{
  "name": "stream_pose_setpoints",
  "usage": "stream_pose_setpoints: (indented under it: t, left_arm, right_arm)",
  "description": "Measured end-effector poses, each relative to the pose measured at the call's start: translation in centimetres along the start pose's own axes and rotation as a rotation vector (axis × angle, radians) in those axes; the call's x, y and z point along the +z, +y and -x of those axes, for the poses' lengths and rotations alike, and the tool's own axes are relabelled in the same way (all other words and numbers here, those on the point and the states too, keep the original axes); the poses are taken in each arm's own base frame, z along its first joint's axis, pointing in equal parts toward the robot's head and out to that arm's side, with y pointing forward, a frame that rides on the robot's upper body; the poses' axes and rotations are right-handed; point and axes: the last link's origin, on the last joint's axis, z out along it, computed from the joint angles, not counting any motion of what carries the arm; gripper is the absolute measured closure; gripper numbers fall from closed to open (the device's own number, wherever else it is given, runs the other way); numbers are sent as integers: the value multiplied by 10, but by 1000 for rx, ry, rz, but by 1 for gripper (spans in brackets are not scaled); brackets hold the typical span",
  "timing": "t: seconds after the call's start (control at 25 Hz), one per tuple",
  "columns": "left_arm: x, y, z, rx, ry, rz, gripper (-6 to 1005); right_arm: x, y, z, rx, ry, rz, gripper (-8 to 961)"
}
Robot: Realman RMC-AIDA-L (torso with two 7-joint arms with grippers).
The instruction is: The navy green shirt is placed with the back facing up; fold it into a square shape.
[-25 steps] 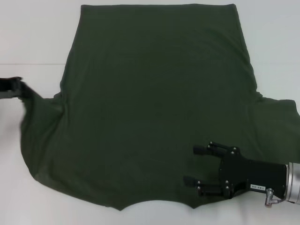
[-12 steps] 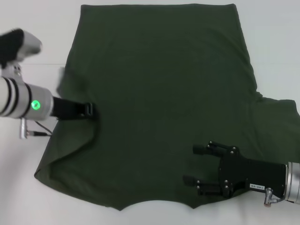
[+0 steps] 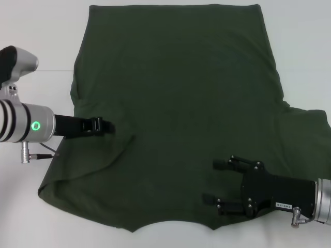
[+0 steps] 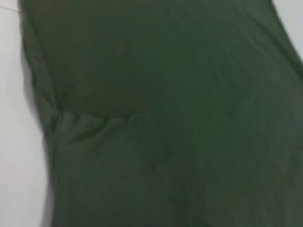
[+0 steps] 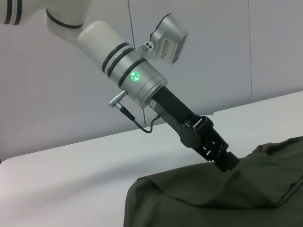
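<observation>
- Head view: left gripper (image 3: 109, 126) mid-left, loosening on shirt (image 3: 176, 88) sleeve, lowering fold.
- Right gripper (image 3: 216, 181) lower right, fingers spread, hovering over cloth, holding nothing.

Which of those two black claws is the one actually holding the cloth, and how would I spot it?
Start from the big navy green shirt spread on the white table. On its left side, the left gripper reaches in from a silver arm with a glowing green ring, loosening its hold on a folded-over sleeve. The right gripper has spread fingers and holds nothing.
</observation>
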Motion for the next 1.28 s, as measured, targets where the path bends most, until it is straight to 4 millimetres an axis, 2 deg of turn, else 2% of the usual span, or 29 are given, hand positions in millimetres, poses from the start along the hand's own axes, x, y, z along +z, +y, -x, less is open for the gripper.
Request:
stream_pose_setpoints:
  t: [0.36,0.4,0.56,0.68,0.88,1.12,1.28]
  left_arm:
    - [-31,2,5,79,139,281,651]
    - [-45,1,11,139,209,374,603]
    - [-67,-2,34,304,336,509,413]
    - [-78,-6,59,473,445,540,190]
    - [-79,-11,91,654,479,513,54]
    - [-66,-13,114,767,393,484,62]
    - [-56,-11,118,805,314,491,63]
  right_arm:
    - [-1,0,0,3,-4,-7,41]
    - [-2,0,-1,4,-4,-8,41]
    - [-4,-1,-1,9,-9,-20,41]
    - [-7,-4,-1,11,-12,-38,41]
    - [-10,-8,0,17,-25,-73,42]
    - [-10,-12,-3,24,-18,-107,42]
    - [-10,-13,-3,23,-11,-114,42]
